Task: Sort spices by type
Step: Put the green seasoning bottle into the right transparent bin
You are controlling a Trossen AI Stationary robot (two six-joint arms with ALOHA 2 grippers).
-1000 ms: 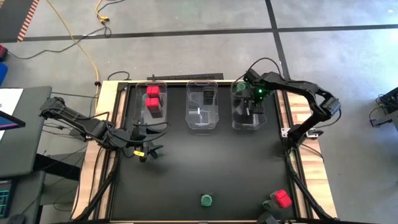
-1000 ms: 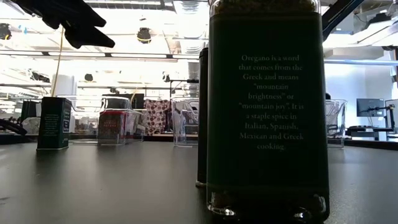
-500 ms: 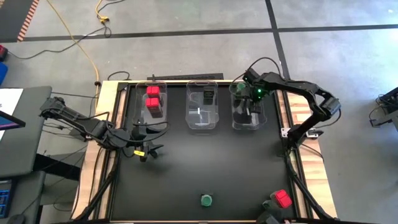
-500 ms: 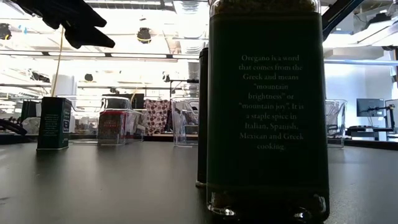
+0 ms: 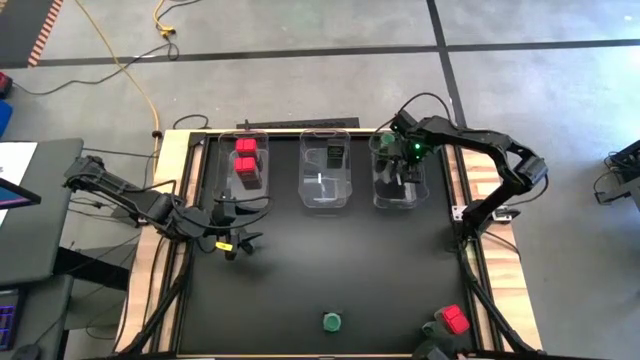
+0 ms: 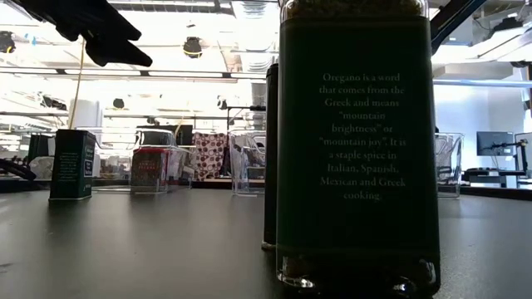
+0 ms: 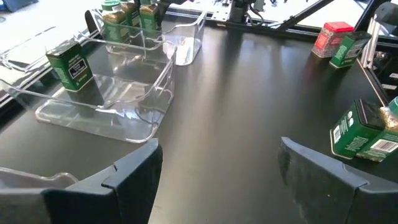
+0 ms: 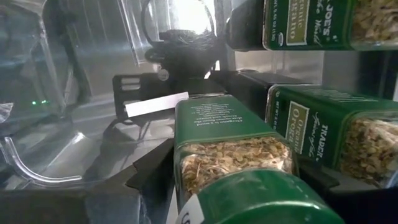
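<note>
Right end effector [image 5: 402, 172] reaches into the right bin [image 5: 399, 203] — fingers astride an oregano jar [image 8: 233, 158], grip unclear.

A lab: concrete floor [image 5: 300, 30], cables [image 5: 130, 60], distant monitors [image 6: 495, 143].

High view is evenly lit, no hard shadows; black tabletop [image 5: 330, 260] looks matte. Low view is strongly backlit by ceiling lamps [image 6: 194, 46] at approx. 11 o'clock, so the oregano jar [image 6: 357, 149] is dark, w/ readable text. Right wrist view: glare at 12 o'clock, near jar lid [image 8: 261, 199] blurred.
</note>
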